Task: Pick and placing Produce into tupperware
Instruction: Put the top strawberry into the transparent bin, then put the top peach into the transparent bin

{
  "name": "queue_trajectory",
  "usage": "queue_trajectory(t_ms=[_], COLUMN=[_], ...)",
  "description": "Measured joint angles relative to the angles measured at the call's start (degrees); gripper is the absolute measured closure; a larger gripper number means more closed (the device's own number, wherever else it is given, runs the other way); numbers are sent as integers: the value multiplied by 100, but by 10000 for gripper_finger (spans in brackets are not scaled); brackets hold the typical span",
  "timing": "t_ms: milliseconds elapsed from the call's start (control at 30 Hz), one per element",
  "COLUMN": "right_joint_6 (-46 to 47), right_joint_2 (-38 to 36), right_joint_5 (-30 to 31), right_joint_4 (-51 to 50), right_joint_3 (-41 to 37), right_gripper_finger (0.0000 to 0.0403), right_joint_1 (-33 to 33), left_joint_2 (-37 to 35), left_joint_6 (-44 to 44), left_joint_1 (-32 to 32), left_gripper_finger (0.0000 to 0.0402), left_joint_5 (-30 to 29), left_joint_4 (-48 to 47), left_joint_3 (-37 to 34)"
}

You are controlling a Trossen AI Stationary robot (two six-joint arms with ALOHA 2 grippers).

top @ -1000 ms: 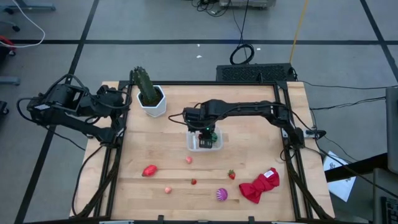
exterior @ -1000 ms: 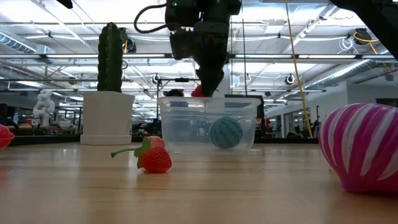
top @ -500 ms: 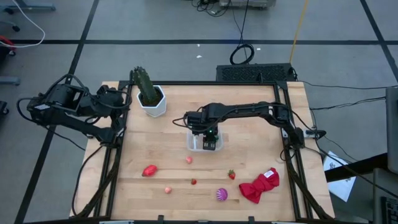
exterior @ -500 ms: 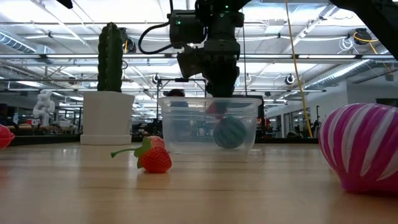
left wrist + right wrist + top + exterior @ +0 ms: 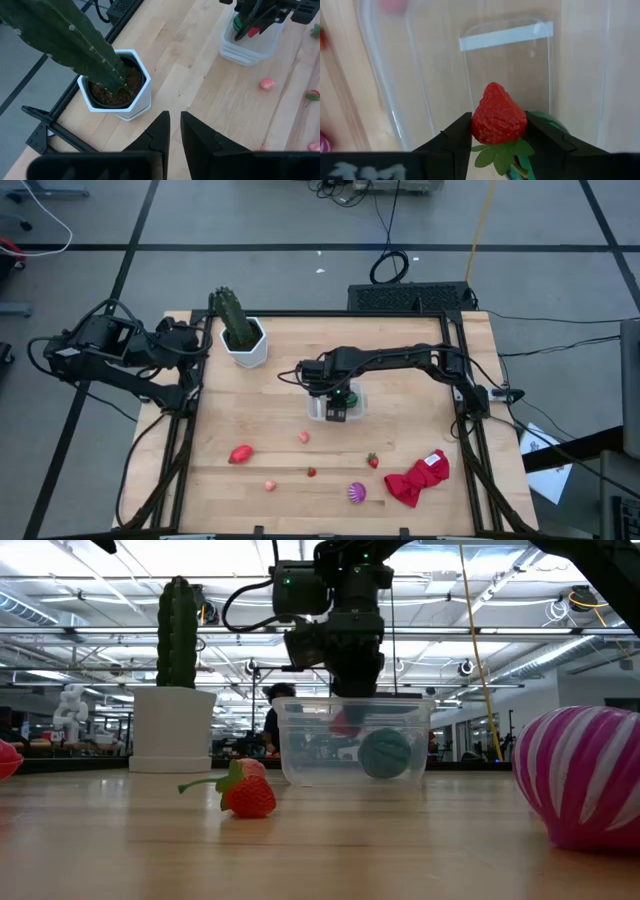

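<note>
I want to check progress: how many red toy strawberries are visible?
3: one held by the right gripper's fingers over the clear plastic tub, red toy strawberry; two on the wooden table and. Others may be hidden.

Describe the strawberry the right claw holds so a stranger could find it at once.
Start at the white hexagonal pot with the cactus, then look right to the clear tupperware mid-table. The right claw reaches into it, shut on a red strawberry with green leaves. Unlike the loose strawberry near the red cloth, it is pinched between dark fingers.

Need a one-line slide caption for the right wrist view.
Right gripper holds a red strawberry over the clear tupperware.
</note>
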Motion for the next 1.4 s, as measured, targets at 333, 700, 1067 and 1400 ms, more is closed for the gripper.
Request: queue_trajectory(t_ms=[333, 700, 1067, 1400], right_joint_6=[52, 0, -142, -162], right_joint_2=[0, 0, 0, 0], right_joint_5=[0, 0, 0, 2], right_joint_4=[201, 459, 509, 615], right_joint_3=[0, 0, 0, 0], right_gripper_finger=[252, 252, 249, 210], right_joint_1=[0, 1, 0, 0], left_joint_2=[0, -1, 0, 0], left_joint_6=[0, 1, 0, 2], left_joint_1=[-1, -1, 0, -1], left_gripper_finger=[350, 350, 350, 350], left_joint_5=[0, 0, 0, 0], left_joint_4=[0, 0, 0, 0], left_joint_3=[0, 0, 0, 0])
